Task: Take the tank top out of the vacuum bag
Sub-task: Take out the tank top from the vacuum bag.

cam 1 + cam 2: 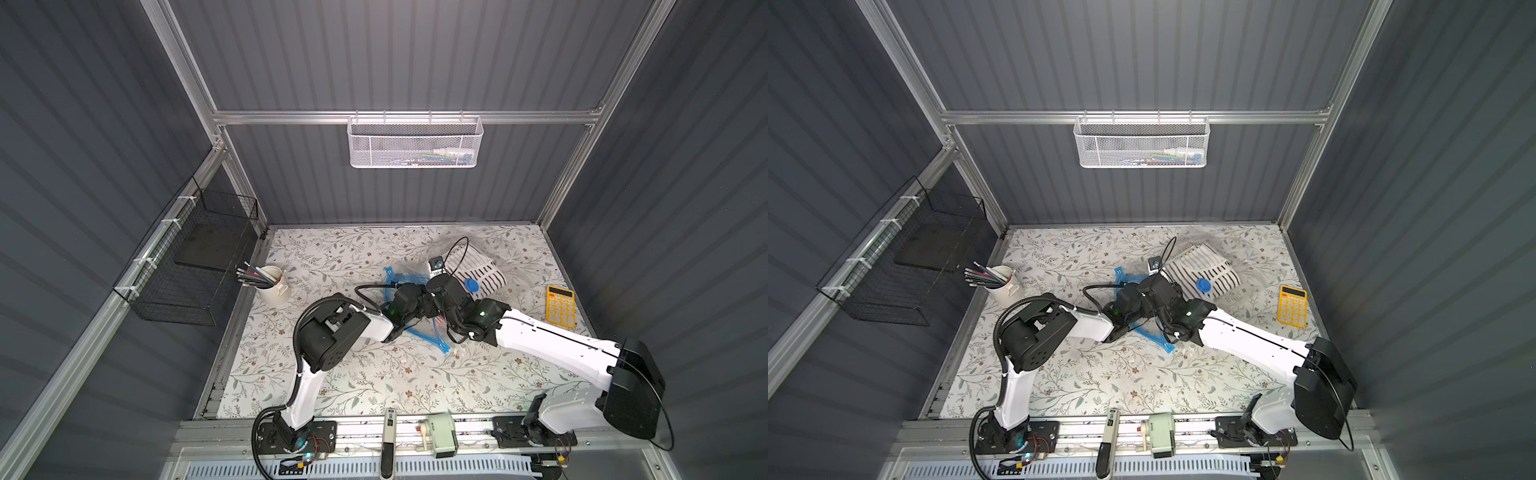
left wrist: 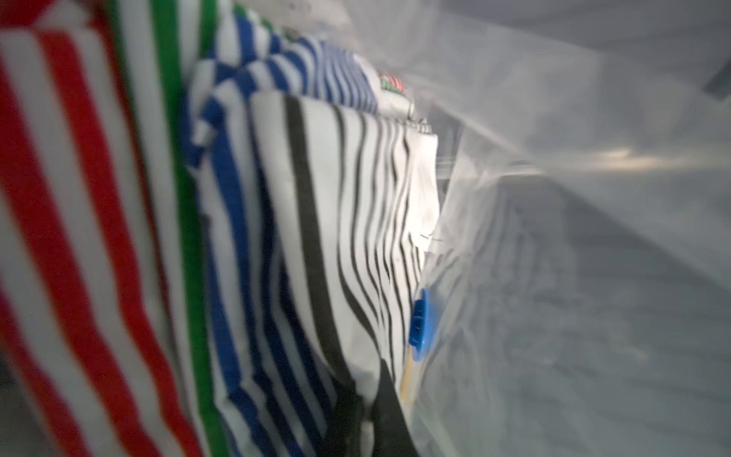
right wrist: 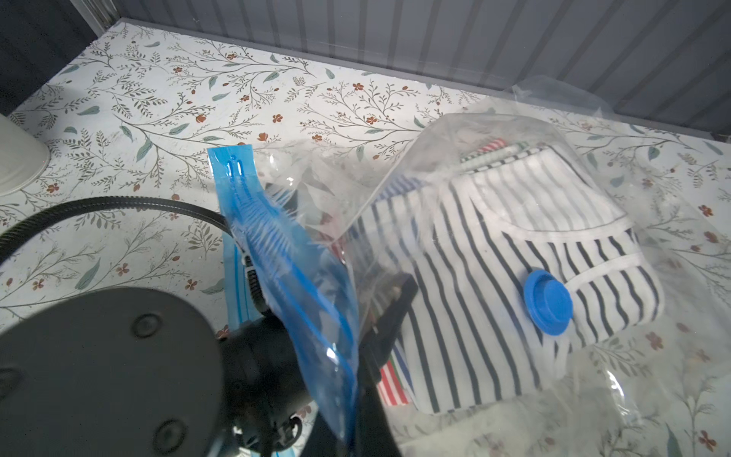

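Note:
The vacuum bag [image 3: 494,130] is clear crinkly plastic with a blue zip strip [image 3: 273,245] and a round blue valve cap [image 3: 548,302]. It lies at the table's back right in both top views [image 1: 515,253]. Inside is a folded stack of striped clothes, with the black-and-white tank top [image 3: 494,253] uppermost. My right gripper [image 3: 352,427] is shut on the blue strip and holds the bag's mouth up. My left gripper [image 2: 372,419] is inside the bag, shut on the tank top's near edge [image 2: 356,205]. One of its fingers [image 3: 395,304] shows through the plastic.
A yellow calculator [image 1: 560,304] lies right of the bag. A white cup of pens [image 1: 272,284] stands at the left. A black wire basket [image 1: 187,266] hangs on the left wall and a white mesh basket [image 1: 415,141] on the back wall.

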### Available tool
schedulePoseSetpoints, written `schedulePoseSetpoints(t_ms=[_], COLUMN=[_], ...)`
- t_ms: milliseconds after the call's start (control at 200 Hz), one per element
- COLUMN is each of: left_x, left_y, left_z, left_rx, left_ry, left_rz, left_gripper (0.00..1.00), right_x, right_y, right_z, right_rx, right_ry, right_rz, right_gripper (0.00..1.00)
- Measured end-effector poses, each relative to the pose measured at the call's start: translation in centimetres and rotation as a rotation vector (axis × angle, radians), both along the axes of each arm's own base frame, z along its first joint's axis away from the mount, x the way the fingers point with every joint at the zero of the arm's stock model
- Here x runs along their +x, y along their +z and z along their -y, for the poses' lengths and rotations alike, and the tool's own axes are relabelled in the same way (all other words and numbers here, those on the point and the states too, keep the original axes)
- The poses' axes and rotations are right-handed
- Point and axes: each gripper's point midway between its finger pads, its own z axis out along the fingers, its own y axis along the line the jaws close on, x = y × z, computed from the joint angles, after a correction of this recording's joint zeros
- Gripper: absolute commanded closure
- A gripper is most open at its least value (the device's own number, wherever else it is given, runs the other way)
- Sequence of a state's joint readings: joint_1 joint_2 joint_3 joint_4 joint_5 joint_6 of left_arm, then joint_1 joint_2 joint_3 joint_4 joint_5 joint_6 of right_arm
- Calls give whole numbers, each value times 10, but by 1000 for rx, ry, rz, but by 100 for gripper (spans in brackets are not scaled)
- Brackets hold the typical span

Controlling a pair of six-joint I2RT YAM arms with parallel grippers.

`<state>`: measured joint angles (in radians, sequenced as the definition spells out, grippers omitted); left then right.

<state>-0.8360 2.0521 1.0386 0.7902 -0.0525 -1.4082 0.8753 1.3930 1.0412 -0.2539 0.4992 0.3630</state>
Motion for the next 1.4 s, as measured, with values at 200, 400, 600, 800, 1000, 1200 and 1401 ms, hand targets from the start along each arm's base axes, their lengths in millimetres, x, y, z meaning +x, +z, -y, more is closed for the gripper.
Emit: schedulePoseSetpoints(t_ms=[200,400,600,800,1000,1200,1401], left_x=[-12,-31,-35,-33,-30,-31,-27], left_y=[32,9,5,-2,-12,-19,-27], left_z=[-2,-18,-22,-20,-17,-16,-11], left_rx=[-21,25,34,15,27,35,42], left_ry=[-16,-22,-23,-14,-11,-6,-5], left_rz=[30,-16,-27,-40,-58,-61,-65], left_gripper=[100,100,67,58,55,53,53], right_x=[0,-1,-1,-1,0,1,0], right_y=[15,18,17,19,19,19,18], right_z=[9,11,11,12,14,16,17], right_rx=[23,34,36,38,39,38,39], right_ry=[-23,-32,-34,-35,-38,-35,-34], right_rz=[27,29,28,29,29,27,24], right_gripper=[100,100,100,100,100,100,100])
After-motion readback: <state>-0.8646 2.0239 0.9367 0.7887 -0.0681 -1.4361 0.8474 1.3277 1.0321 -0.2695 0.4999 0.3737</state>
